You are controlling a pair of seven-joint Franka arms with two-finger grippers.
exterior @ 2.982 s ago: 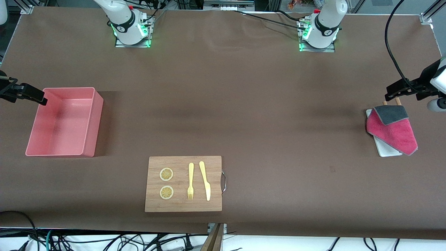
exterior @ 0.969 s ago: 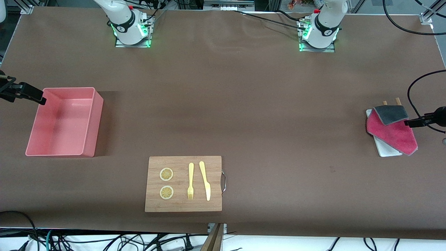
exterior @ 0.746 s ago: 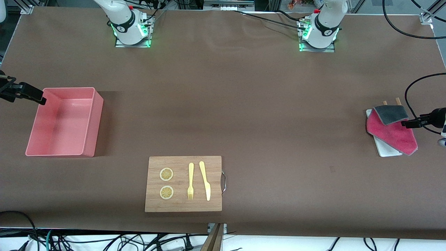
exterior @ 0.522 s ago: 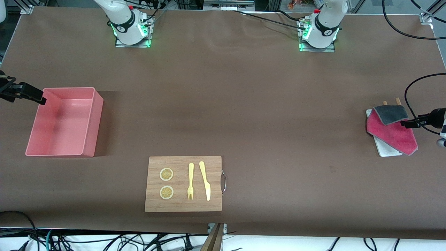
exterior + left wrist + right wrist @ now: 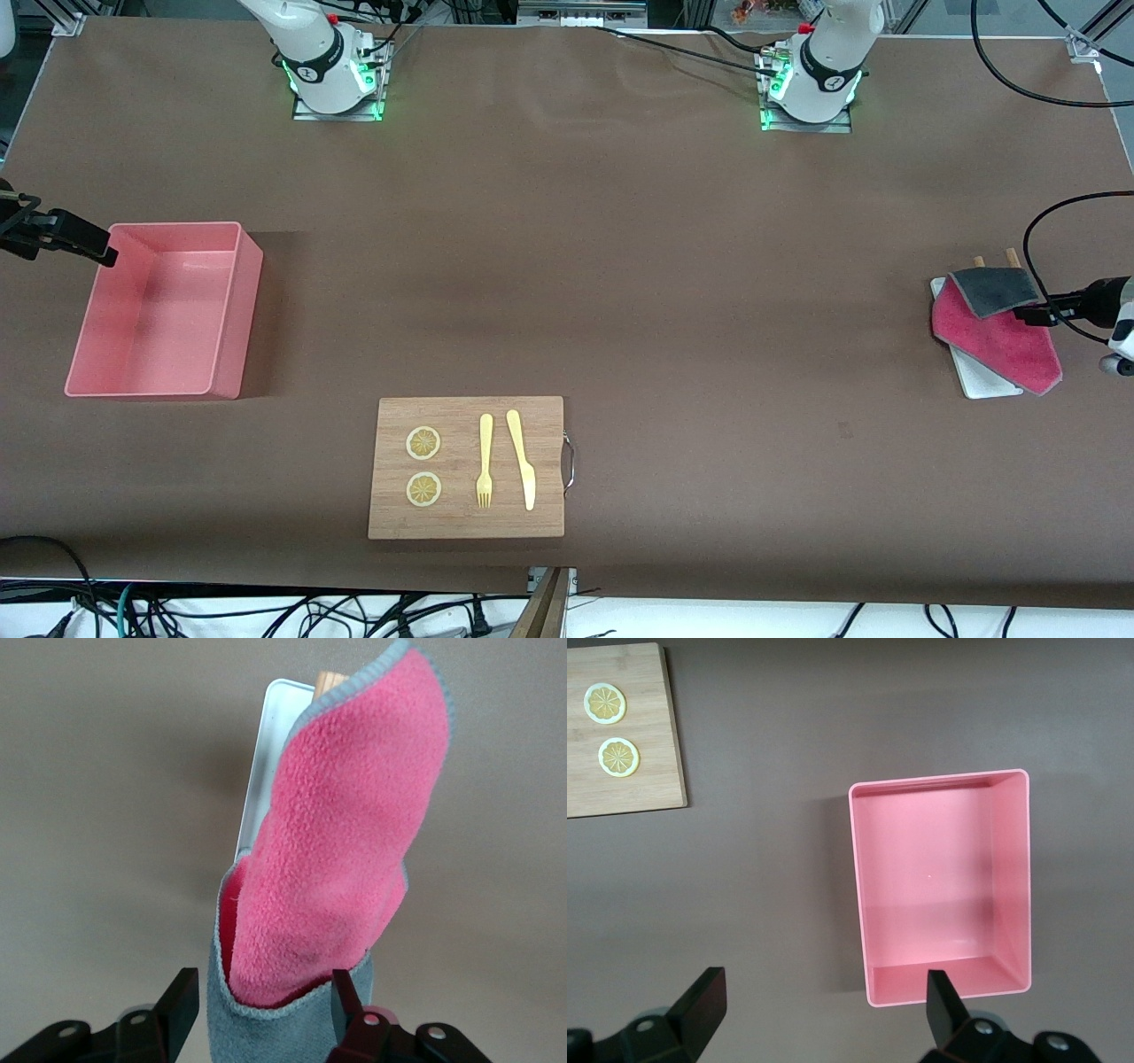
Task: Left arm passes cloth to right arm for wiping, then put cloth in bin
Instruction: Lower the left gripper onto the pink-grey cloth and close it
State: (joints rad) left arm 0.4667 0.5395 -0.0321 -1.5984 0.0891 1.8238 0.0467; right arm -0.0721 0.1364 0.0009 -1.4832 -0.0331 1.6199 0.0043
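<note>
Left gripper [image 5: 261,1010] is seen low at the cloth [image 5: 337,877], fingers [image 5: 182,1001] apart on either side of its grey folded end, not yet clamped on it. The cloth is draped on a white tray [image 5: 979,377] at the left arm's end of the table. Right gripper [image 5: 819,1005] is spread wide and holds nothing; it waits in the air by the bin [image 5: 164,310] at the right arm's end. A cutting board [image 5: 467,467] with lemon slices [image 5: 423,443], fork [image 5: 485,461] and knife [image 5: 521,458] is set on the brown table [image 5: 620,266], nearer the front camera.

High front camera; two downward wrist views.
</note>
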